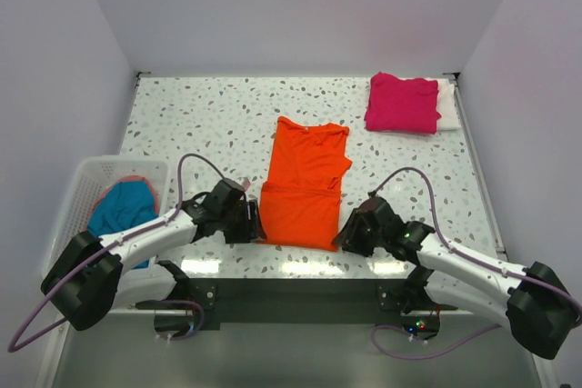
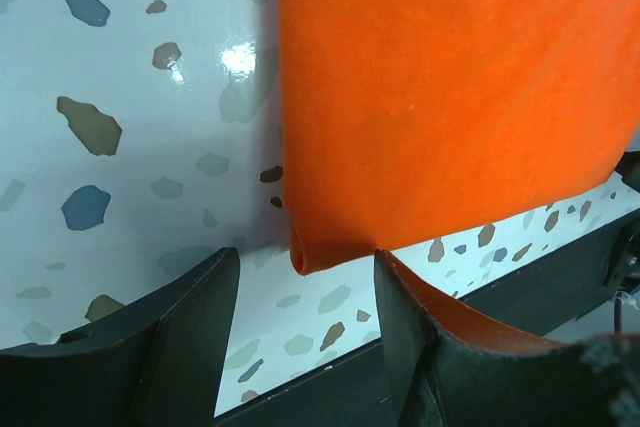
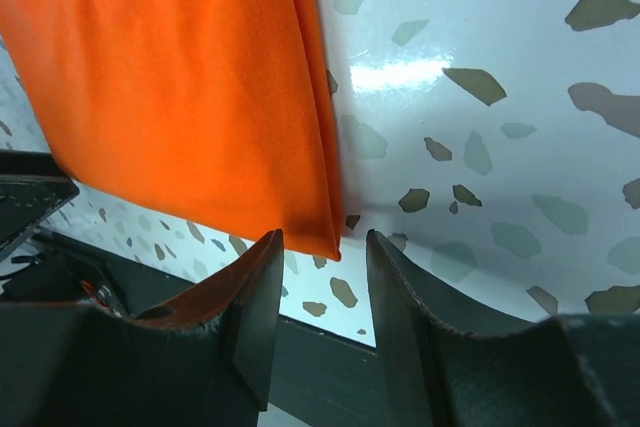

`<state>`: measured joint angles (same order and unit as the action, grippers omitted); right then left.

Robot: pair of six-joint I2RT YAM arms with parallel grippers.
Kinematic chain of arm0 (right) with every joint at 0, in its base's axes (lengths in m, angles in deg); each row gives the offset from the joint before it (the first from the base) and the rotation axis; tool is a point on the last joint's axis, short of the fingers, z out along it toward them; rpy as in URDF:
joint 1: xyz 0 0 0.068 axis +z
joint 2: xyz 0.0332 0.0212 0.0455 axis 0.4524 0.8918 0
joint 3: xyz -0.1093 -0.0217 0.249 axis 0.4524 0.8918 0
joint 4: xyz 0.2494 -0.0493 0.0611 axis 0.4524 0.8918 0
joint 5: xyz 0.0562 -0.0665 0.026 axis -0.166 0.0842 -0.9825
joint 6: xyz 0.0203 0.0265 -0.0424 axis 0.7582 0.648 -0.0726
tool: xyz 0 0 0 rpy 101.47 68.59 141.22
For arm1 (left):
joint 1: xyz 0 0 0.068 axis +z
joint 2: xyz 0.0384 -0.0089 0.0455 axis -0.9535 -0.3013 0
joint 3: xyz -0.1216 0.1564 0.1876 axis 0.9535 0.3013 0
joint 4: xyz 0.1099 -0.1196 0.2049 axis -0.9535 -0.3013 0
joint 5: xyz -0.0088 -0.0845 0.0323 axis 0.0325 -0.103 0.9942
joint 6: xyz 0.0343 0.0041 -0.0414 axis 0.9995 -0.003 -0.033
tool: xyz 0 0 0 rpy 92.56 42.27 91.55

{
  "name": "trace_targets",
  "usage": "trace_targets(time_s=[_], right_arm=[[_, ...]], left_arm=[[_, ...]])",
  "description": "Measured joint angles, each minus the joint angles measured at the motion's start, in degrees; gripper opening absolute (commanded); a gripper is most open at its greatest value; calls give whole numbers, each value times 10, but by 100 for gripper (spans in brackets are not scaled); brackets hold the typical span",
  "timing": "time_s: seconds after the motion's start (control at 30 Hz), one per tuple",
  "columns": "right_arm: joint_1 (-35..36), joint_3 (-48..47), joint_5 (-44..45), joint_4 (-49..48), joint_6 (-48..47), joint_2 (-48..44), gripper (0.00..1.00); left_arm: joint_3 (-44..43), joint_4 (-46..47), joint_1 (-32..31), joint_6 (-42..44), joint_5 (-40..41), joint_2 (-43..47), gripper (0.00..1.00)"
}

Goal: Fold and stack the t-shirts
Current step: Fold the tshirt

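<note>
- The pink shirt lies folded near the far right corner of the surface. It rests on a white shirt whose edge shows beside it. That pair looks done.
- The orange shirt lies flat in the middle, toward the near edge, folded into a long strip. I judge it needs a crosswise fold, then stacking.
- The left jaws stand wide and empty, with the shirt's near left corner just ahead of the gap.
- The right jaws stand narrower, also empty, at its near right corner.
- The teal shirt sits crumpled in the basket at the left edge, not yet folded.
</note>
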<state>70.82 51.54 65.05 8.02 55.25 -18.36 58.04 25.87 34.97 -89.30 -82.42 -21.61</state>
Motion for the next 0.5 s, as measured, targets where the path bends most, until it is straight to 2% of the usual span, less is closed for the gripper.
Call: trace_targets(time_s=[0.17, 0.5], right_arm=[[8, 13, 0, -21, 25, 10, 43], [20, 29, -1, -71, 61, 28, 43]], left_arm=[[11, 26, 0, -11, -18, -5, 53], [22, 51, 0, -26, -22, -10, 45]])
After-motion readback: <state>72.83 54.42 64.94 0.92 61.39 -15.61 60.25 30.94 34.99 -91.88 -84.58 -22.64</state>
